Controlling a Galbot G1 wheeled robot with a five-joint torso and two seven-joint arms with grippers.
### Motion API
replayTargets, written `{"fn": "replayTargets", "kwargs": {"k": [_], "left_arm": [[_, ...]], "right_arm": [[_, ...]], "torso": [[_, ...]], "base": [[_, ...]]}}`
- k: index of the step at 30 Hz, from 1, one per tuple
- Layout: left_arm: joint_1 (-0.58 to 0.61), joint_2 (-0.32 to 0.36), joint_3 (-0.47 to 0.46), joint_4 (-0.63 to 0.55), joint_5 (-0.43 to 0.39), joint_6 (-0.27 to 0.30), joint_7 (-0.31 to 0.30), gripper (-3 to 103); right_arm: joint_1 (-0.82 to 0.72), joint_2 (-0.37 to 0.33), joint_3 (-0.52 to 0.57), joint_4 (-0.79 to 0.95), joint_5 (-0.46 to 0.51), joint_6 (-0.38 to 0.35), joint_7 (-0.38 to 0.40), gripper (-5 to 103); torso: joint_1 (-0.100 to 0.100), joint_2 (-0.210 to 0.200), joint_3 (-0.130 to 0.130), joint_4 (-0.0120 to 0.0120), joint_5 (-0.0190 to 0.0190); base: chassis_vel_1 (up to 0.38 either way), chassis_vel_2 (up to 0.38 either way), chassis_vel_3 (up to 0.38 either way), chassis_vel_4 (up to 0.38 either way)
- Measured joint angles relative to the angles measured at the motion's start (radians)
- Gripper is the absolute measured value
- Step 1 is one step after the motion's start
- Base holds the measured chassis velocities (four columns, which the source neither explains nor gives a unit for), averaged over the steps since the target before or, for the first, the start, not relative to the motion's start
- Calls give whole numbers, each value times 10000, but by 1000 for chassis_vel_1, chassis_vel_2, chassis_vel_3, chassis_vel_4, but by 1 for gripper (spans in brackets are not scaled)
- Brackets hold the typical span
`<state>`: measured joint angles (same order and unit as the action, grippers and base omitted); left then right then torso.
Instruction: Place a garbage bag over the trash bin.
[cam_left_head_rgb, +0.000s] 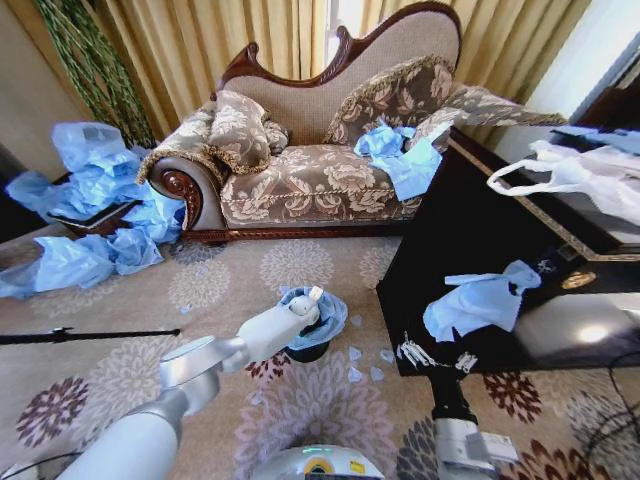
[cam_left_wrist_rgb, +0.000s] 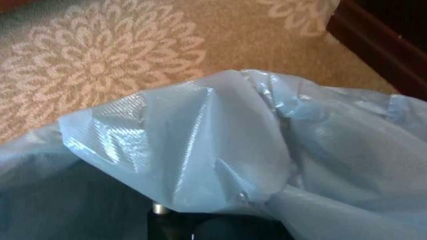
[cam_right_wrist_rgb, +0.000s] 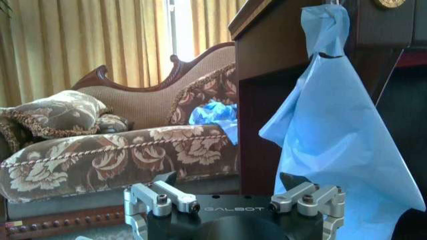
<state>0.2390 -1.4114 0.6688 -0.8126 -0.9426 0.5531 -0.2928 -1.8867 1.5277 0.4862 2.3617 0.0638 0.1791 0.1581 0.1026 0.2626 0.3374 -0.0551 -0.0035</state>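
Blue bag (cam_left_head_rgb: 322, 312) half draped over black bin (cam_left_head_rgb: 306, 351), left claw (cam_left_head_rgb: 309, 300) at rim, grip unclear. Right claw (cam_right_wrist_rgb: 233, 200) open, empty. Probably needs tugging down.

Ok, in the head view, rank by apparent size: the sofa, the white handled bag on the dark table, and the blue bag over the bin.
1. Sofa, largest by far.
2. White handled bag, cut off by the picture's edge, so it may be larger than it looks.
3. Garbage bag on the trash bin, smallest, partly hidden by the left gripper.
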Motion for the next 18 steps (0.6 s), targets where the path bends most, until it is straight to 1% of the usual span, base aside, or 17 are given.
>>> {"fn": "replayTargets", "kwargs": {"k": [1, 2, 3, 4, 5, 6, 7, 8, 9, 10, 12, 14, 17, 18], "left_arm": [[24, 11, 1, -12, 0, 18, -24, 0], [119, 195, 113, -216, -55, 243, -139, 0], [163, 349, 186, -399, -175, 418, -215, 0], [163, 349, 186, -399, -175, 418, -215, 0], [227, 726, 351, -850, -547, 825, -411, 0], [243, 952, 501, -1150, -773, 1018, -543, 0], [248, 1118, 644, -1379, -911, 1141, -615, 0], [248, 1118, 644, -1379, -911, 1141, -615, 0], [252, 1390, 899, -1704, -1088, 1324, -697, 0], [258, 1493, 971, -1784, -1144, 1380, -739, 0], [266, 1527, 975, -1787, -1144, 1383, -756, 0], [290, 1456, 782, -1445, -749, 1235, -752, 0], [198, 1179, 559, -888, -273, 977, -607, 0], [89, 883, 409, -498, -17, 780, -526, 0]], "right_arm": [[0, 0, 0, 0, 0, 0, 0, 100], [0, 0, 0, 0, 0, 0, 0, 100], [0, 0, 1, 0, 0, 0, 0, 100], [0, 0, 1, 0, 0, 0, 0, 100], [0, 0, 1, 0, 0, 0, 1, 100], [0, 0, 0, 0, 0, 0, 0, 100], [0, 0, 0, 0, 0, 0, 0, 100], [0, 0, 0, 0, 0, 0, 0, 100], [0, 0, 0, 1, 0, 0, 0, 100], [0, 0, 0, 0, 0, 0, 0, 100], [0, 0, 0, 0, 0, 0, 0, 100], [0, 0, 0, 0, 0, 0, 0, 100], [0, 0, 0, 0, 0, 0, 0, 100], [0, 0, 0, 0, 0, 0, 0, 100]], "torso": [[0, 0, 0, -2, -2], [0, 0, 0, -7, -2], [0, 0, 0, -5, 0], [0, 0, 0, -5, 0], [0, 0, 1, 1, -1], [0, 0, 0, 4, 0], [0, 1, 0, 5, 0], [0, 1, 0, 5, 0], [0, 0, 0, 0, -2], [0, 0, 0, 0, 1], [0, 1, 0, 0, 2], [0, 1, 0, -1, -3], [0, 0, 1, 1, 0], [0, 1, 0, -1, 1]], "base": [[0, 0, 0, 0], [0, 0, 0, 0], [0, 0, 0, 0], [0, 0, 0, 0], [0, 0, 0, 0], [0, 0, 0, 0], [0, 0, 0, 0], [0, 0, 0, 0], [0, 0, 0, 0], [0, 0, 0, 0], [0, 0, 0, 0], [0, 0, 0, 0], [0, 0, 0, 0], [0, 0, 0, 0]]}}
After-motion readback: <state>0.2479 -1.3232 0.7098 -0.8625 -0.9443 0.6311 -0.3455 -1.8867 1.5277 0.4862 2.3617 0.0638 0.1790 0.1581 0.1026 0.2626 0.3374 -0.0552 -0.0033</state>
